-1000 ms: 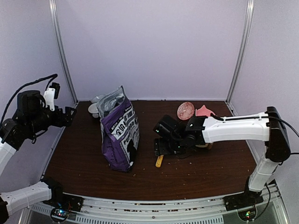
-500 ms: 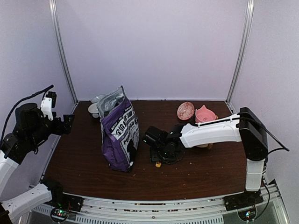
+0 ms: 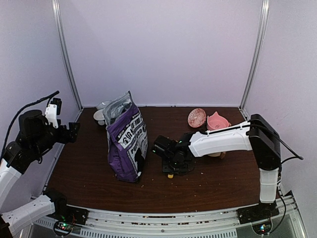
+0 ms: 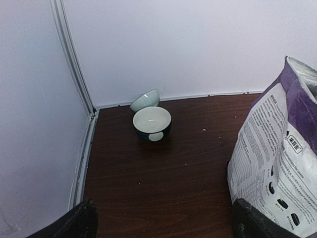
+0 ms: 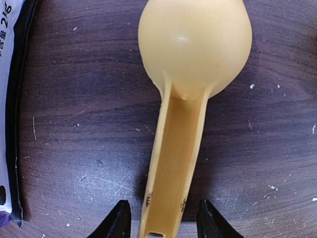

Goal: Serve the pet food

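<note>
**Top view.** The right gripper point(image 3: 174, 161) is lowered over the yellow scoop point(image 3: 170, 174) near the middle of the table point(image 3: 89, 168). Only the handle tip shows, at 6 o'clock of the gripper. One second earlier the right arm reached in nearly straight from 3 o'clock, and the gripper sat higher above the scoop. The elbow is now folded and the gripper has moved down. This uncovers the pink bowl point(image 3: 218, 120), which stands beside the patterned dish point(image 3: 197, 117) at 2 o'clock. The purple bag point(image 3: 127, 141) stands upright at 9 o'clock of the scoop and has not moved. The left gripper point(image 3: 70, 132) hangs off the table's 9 o'clock edge, slightly lower than before.

**Right wrist view.** The scoop point(image 5: 183, 124) lies with the bowl's rounded back up. The right gripper point(image 5: 163, 220) has its jaws partly spread, straddling the handle with a narrow gap on each side.

**Left wrist view.** The left gripper point(image 4: 163, 228) has its jaws spread wide and holds nothing. A dark bowl point(image 4: 152, 124) and a pale bowl point(image 4: 145, 100) sit in the far corner.

The pet food cannot be made out in any view, and the bag's inside is hidden.
</note>
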